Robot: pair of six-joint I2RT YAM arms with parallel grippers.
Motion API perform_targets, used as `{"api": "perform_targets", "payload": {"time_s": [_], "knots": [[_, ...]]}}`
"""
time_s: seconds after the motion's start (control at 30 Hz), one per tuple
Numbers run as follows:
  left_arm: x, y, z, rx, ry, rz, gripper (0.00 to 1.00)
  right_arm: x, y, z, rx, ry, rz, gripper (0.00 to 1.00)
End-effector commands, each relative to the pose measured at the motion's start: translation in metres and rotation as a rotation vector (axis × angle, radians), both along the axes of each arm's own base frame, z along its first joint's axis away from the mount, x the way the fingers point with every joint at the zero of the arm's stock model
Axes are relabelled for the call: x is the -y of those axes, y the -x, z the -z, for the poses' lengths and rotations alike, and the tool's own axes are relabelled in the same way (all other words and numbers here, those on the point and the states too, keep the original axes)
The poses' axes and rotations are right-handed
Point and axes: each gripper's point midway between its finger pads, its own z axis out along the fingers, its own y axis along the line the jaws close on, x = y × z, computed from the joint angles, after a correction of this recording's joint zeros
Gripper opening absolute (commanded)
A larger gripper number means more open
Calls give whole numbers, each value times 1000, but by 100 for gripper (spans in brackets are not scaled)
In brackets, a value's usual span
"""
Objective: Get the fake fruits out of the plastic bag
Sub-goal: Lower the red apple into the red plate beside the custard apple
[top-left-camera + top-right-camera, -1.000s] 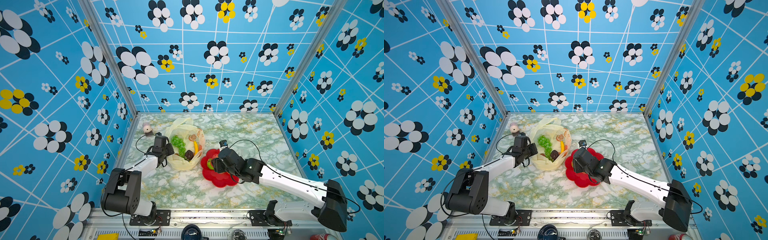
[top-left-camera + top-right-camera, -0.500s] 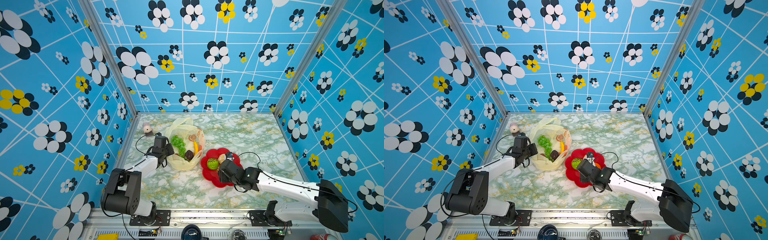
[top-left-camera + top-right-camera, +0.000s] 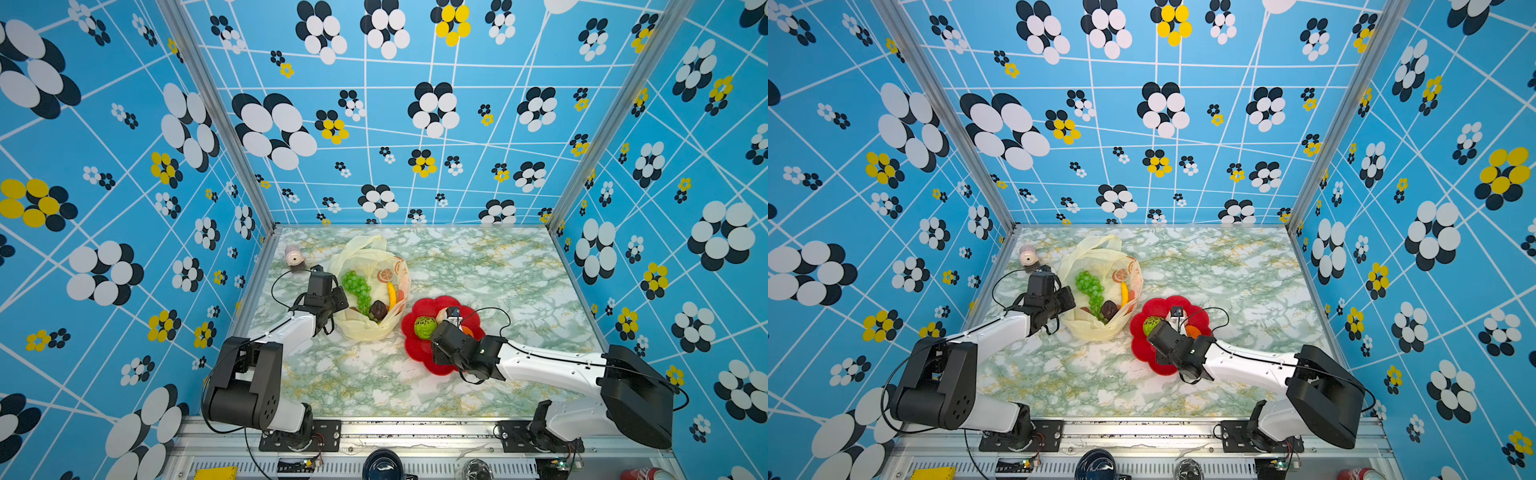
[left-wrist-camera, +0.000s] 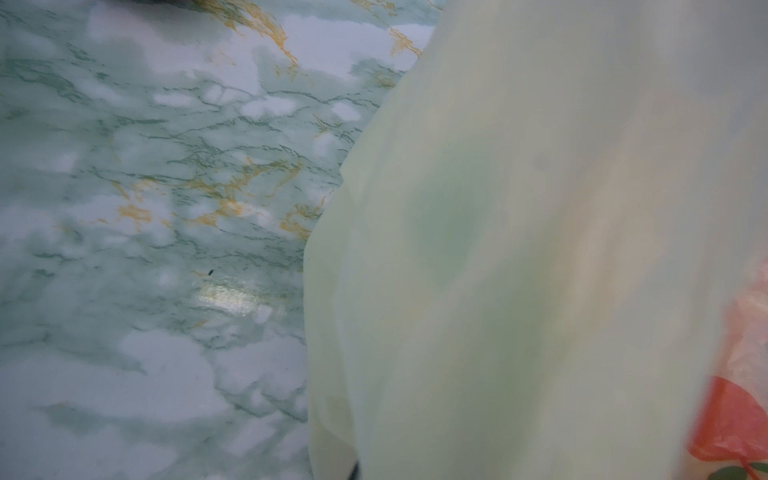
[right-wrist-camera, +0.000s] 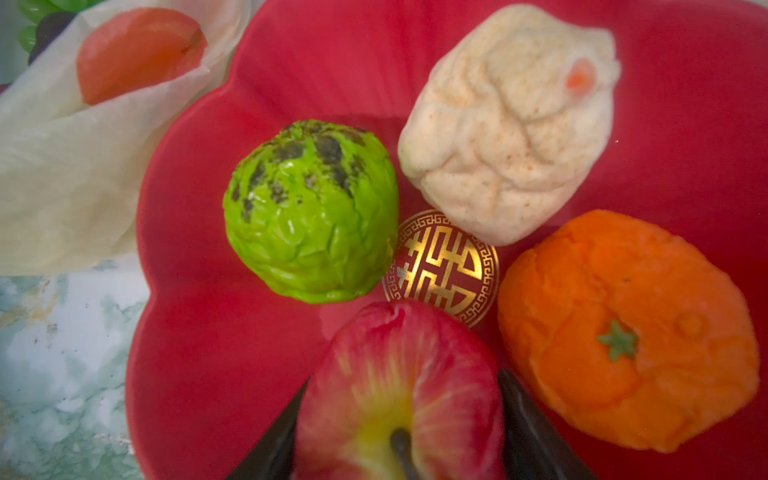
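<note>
The pale-yellow plastic bag [image 3: 362, 332] [image 4: 519, 249] lies open at the back left. In it are a green grape bunch [image 3: 357, 286], a yellow banana [image 3: 391, 296] and a dark brown piece [image 3: 377, 309]. My left gripper [image 3: 341, 301] is shut on the bag's left edge; the plastic hides its jaws in the left wrist view. My right gripper [image 5: 405, 376] is shut on a red apple [image 5: 399, 399] just above the red flower-shaped plate [image 5: 199, 332]. A green netted ball [image 5: 311, 212], a cream bulb [image 5: 507, 124] and an orange [image 5: 627, 328] lie on the plate.
A small pink object [image 3: 294, 258] stands at the back left corner. Patterned walls close in the marble table [image 3: 478, 270] on three sides. The right arm's cable [image 3: 494, 311] loops over the plate's right edge. A corner of the bag [image 5: 62, 187] touches the plate's rim.
My right gripper has drawn back a little toward the front over the plate, uncovering the green netted ball. The left arm and the bag have not moved.
</note>
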Motion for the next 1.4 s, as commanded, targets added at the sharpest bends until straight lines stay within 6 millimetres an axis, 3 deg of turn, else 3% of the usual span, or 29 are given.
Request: {"api": "perform_targets", "payload": {"time_s": [0.0,0.37,0.67,1.37], "knots": [[0,1,3,3,-13,13,0,4,-6,3,36,15,46,60],[2,1,2,5,-7,20,0,-1,-23,9,59,35,60,62],[4,0,2,10,3,31,0,5,-29,10,73,55,95,68],[7,0,4,11,7,43,0,2,-16,-3,30,4,40,82]]}}
